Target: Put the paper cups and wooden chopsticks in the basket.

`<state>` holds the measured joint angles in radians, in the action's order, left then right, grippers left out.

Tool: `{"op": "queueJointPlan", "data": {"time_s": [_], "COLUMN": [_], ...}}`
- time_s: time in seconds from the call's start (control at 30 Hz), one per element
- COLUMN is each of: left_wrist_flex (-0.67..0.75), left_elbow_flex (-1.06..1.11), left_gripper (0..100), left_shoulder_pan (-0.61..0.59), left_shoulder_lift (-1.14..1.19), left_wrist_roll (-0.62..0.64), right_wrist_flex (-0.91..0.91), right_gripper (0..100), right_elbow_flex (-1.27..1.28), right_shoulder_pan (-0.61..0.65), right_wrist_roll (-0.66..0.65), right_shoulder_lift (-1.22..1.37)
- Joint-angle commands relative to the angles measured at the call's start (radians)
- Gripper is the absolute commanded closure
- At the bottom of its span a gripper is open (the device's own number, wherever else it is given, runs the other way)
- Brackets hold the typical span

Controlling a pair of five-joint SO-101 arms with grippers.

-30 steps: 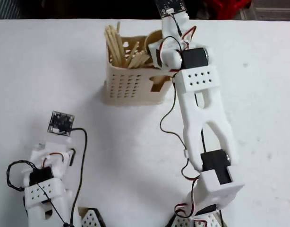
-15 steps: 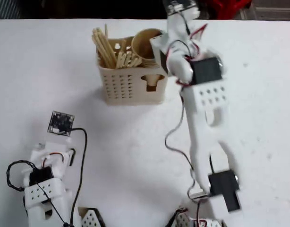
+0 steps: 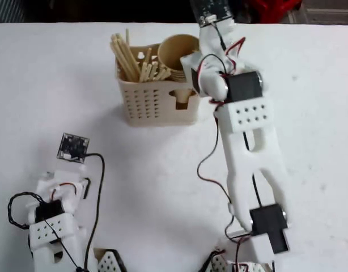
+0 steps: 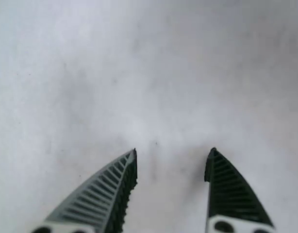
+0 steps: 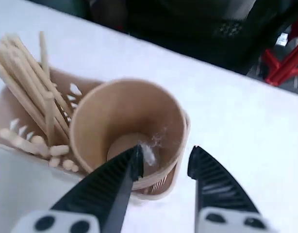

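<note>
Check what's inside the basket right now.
Inside: wooden chopsticks standing on one side, nested paper cups on the other. The basket floor, the chopsticks' lower ends and how many cups are stacked are covered.

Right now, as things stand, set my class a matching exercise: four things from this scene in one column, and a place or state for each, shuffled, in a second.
1. paper cup
2. wooden chopsticks
3. left gripper
4. right gripper

A. open over bare table
B. bunched and leaning at one end of the basket
C. open at the paper cup's rim
D. upright in the basket, mouth up

Pairs: 1-D, 2-B, 3-A, 4-C
</note>
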<state>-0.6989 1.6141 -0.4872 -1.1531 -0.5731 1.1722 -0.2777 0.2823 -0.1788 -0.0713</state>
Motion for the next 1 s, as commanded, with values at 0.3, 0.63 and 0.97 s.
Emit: {"op": "queueJointPlan", "data": {"time_s": [0.3, 0.63, 0.97], "left_wrist_flex": [0.012, 0.012, 0.012], "left_elbow_flex": [-0.009, -0.009, -0.009], "left_gripper": [76, 76, 76], "left_shoulder_pan": [0.008, 0.008, 0.008], "left_shoulder_lift": [-0.013, -0.013, -0.013], "left_wrist_roll": [-0.011, -0.011, -0.011], "right_wrist_flex": [-0.004, 0.071, 0.469], "right_gripper": [83.2, 97.4, 98.1], "right_elbow_flex": [-0.005, -0.008, -0.133], "right_shoulder_pan": [-0.01, -0.005, 0.084], "right_wrist_roll": [0.002, 0.011, 0.069], "right_shoulder_lift": [0.202, 0.312, 0.171]}}
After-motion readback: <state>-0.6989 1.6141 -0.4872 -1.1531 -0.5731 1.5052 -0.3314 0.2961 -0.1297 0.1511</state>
